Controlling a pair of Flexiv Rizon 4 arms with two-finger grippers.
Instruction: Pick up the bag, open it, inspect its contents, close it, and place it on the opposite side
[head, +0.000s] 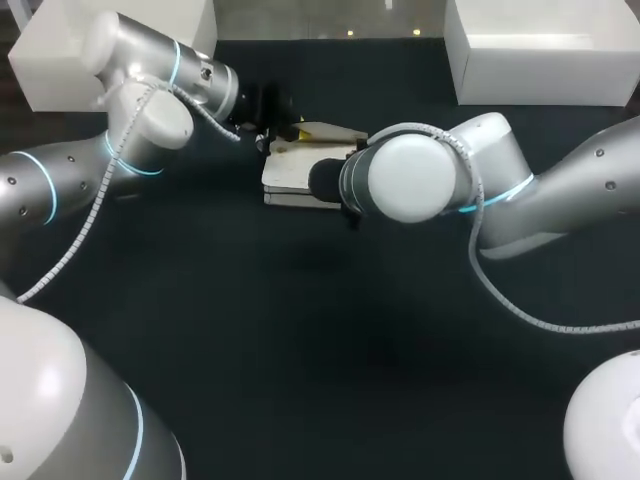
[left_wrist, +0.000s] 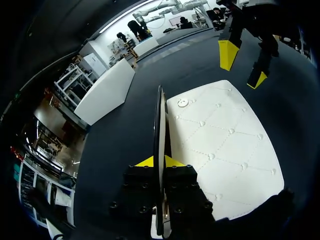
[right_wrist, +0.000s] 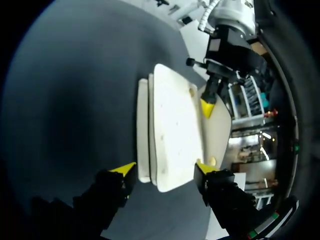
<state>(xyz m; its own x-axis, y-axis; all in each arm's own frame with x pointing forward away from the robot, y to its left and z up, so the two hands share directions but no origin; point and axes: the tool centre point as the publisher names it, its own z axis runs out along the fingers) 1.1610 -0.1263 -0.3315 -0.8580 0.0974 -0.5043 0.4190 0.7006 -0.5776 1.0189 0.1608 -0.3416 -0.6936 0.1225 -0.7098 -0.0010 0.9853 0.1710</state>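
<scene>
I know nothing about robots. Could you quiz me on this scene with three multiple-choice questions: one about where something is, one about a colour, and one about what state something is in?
1. Where is the bag?
A. Between the two grippers
B. Inside a drawer
C. At the table's near edge

2. What colour is the bag?
A. Red
B. White
C. Green

3. What is the left gripper doing?
A. Open, clear of everything
B. Shut on the bag's flap
C. Shut on a bottle

Answers:
1 A: the head view shows both arms meeting at the bag, on the far middle of the table.
2 B: its quilted surface is white in every view.
3 B: the flap stands on edge, pinched between the yellow tips. The right gripper is open over the bag's other end.
</scene>
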